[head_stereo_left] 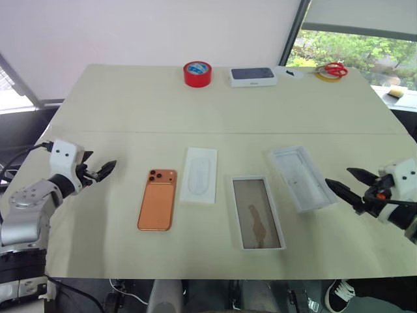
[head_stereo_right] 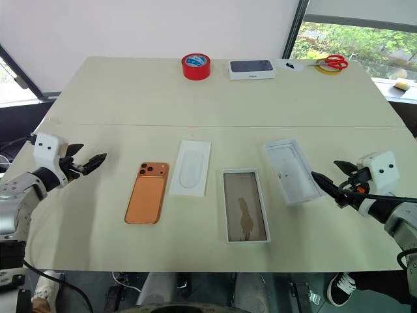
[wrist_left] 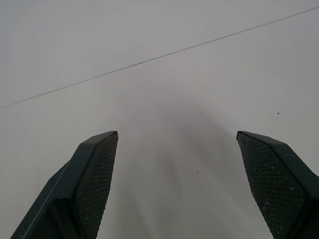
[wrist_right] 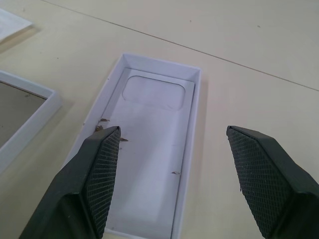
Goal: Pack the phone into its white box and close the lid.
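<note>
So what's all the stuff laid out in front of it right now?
phone: one, copper-orange, near left, back up
flat insert: one, white, right of phone
white box: one, brownish floor, near centre
lid: one, white, right of box, recess up
tape roll: one, red, far edge
sealed box: one, white, dark top, far edge
scissors: one, red handles, far right
table: one, cream
left gripper: open, empty
right gripper: open, empty, by lid

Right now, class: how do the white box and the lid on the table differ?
The white box has a brownish floor; the lid is white inside, with a moulded recess. The white box lies square to the table edge; the lid sits skewed, nearer the right gripper. Both are shallow, open-side-up rectangles.
</note>
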Action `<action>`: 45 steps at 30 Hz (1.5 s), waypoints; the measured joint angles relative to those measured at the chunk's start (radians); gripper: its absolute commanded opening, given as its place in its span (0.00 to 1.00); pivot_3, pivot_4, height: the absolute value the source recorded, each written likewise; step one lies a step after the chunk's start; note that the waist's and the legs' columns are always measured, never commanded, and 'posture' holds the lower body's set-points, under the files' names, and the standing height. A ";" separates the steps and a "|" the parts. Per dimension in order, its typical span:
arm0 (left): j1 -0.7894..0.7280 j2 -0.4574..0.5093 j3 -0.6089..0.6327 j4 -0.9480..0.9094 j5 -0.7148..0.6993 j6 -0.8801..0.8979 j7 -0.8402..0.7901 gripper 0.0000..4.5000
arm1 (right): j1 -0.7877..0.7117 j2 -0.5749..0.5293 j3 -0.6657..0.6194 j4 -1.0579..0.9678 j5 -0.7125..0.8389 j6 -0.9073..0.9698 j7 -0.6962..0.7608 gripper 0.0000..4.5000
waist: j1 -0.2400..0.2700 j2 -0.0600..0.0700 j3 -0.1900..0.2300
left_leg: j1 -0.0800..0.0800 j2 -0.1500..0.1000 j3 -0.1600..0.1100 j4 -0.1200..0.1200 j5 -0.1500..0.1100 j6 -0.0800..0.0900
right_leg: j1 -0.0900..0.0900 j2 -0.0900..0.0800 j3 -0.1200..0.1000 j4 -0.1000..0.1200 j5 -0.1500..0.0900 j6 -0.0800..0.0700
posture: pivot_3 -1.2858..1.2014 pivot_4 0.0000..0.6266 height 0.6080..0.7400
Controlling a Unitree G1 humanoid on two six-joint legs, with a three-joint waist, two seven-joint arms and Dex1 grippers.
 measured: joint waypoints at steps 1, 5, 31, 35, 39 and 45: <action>0.000 0.000 0.000 0.000 0.001 0.000 0.000 0.89 | -0.001 0.000 0.001 0.000 0.000 0.000 0.000 0.79 | 0.000 0.000 0.000 | 0.000 0.000 0.000 0.000 0.000 0.000 | 0.000 0.000 0.000 0.000 0.000 0.000 | 0.52 0.24 0.93; 0.000 0.000 0.000 -0.003 0.002 0.001 0.001 0.89 | -0.016 0.007 0.014 0.000 0.000 -0.002 -0.004 0.79 | 0.000 0.000 0.000 | 0.000 0.000 0.000 0.000 0.000 0.000 | 0.000 0.000 0.000 0.000 0.000 0.000 | 0.52 0.24 0.93; -0.272 -0.289 -0.239 -0.450 -0.282 0.828 0.224 0.95 | -0.269 0.026 0.360 -0.205 0.017 0.140 -0.120 0.79 | 0.002 -0.001 0.001 | 0.000 -0.001 -0.003 0.002 0.001 -0.001 | 0.001 0.000 0.000 0.002 0.000 0.000 | 0.52 0.24 0.93; -0.363 -0.328 -0.217 -0.400 -0.297 1.043 0.301 0.95 | -0.264 0.015 0.367 -0.222 0.017 0.153 -0.119 0.79 | 0.001 -0.002 0.001 | 0.000 -0.001 -0.003 0.002 0.001 -0.001 | 0.001 0.000 0.000 0.002 0.000 0.000 | 0.52 0.24 0.93; -0.426 -0.367 -0.208 -0.351 -0.294 1.154 0.343 0.95 | -0.238 0.007 0.367 -0.251 0.017 0.158 -0.117 0.79 | 0.001 -0.002 0.001 | 0.000 -0.001 -0.003 0.002 0.003 -0.005 | 0.001 0.000 0.000 0.002 0.000 0.000 | 0.52 0.24 0.93; -0.460 -0.427 -0.194 -0.281 -0.287 1.224 0.367 0.95 | -0.202 -0.007 0.361 -0.273 0.019 0.163 -0.115 0.79 | 0.001 -0.002 0.001 | 0.000 -0.001 -0.003 0.002 0.003 -0.005 | 0.001 0.000 0.000 0.002 0.000 0.000 | 0.52 0.24 0.93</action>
